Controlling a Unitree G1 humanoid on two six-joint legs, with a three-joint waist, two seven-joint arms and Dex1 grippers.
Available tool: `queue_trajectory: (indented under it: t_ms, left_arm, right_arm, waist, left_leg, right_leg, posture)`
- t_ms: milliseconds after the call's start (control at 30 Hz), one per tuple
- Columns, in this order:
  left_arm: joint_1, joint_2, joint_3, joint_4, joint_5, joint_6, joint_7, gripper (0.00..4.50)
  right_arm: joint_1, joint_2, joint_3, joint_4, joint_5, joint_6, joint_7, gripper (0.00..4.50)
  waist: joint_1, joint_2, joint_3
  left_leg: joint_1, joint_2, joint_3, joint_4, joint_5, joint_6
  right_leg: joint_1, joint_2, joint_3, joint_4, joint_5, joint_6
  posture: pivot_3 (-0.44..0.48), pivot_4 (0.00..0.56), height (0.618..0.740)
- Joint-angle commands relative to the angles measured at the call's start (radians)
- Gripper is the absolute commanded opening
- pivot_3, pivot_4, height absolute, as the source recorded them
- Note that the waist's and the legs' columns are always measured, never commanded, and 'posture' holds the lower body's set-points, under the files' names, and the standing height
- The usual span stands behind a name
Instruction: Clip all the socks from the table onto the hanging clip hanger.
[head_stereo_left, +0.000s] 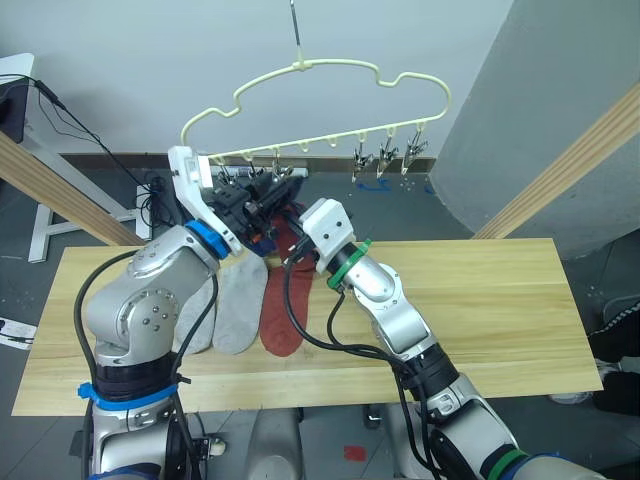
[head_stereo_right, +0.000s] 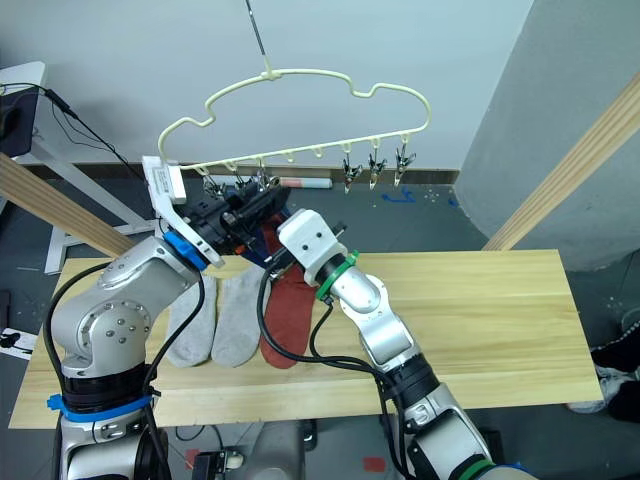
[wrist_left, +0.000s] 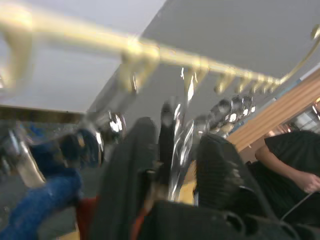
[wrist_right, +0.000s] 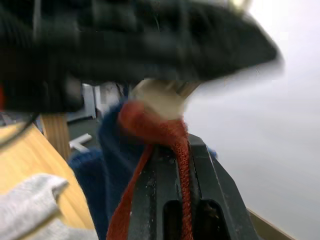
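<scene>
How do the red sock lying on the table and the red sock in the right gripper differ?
The red sock on the table lies flat and spread beside two grey socks; the held red sock is bunched into a narrow strip. The lying one is untouched; the held one is pinched in the right gripper, raised toward the clip hanger. Both share the same rust-red knit.

The light plank table (head_stereo_left: 480, 310) carries two grey socks (head_stereo_left: 235, 305) side by side at its 9 o'clock end, with a rust red sock (head_stereo_left: 283, 318) just beside them toward 3 o'clock.
</scene>
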Motion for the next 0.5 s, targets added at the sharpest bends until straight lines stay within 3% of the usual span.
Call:
queue_trajectory:
  t_ms: [33,133,500]
  left_arm:
    - [0.026,0.027,-0.008,-0.049,0.001,-0.018,-0.034,2.69]
    - [0.043,0.048,-0.009,-0.068,0.007,-0.032,-0.057,3.56]
    - [0.155,0.153,0.029,-0.136,0.013,-0.072,-0.134,3.56]
  right_arm:
    - [-0.011,0.021,0.008,-0.065,0.018,-0.018,0.008,0.00]
    - [-0.005,0.017,0.009,-0.072,0.018,-0.014,0.013,0.00]
    - [0.029,-0.014,0.016,-0.084,0.002,0.012,0.027,0.00]
  waist:
    - [0.001,0.000,0.000]
    - [0.002,0.000,0.000]
    - [0.002,0.000,0.000]
  left_leg:
    - [0.000,0.000,0.000,0.000,0.000,0.000]
    - [0.000,0.000,0.000,0.000,0.000,0.000]
    - [0.000,0.000,0.000,0.000,0.000,0.000]
  right_leg:
    - [0.000,0.000,-0.001,0.000,0.000,0.000]
    - [0.000,0.000,0.000,0.000,0.000,0.000]
    - [0.000,0.000,0.000,0.000,0.000,0.000]
  posture:
    - [-0.013,0.377,0.701]
    - [-0.012,0.379,0.701]
    - [-0.003,0.381,0.701]
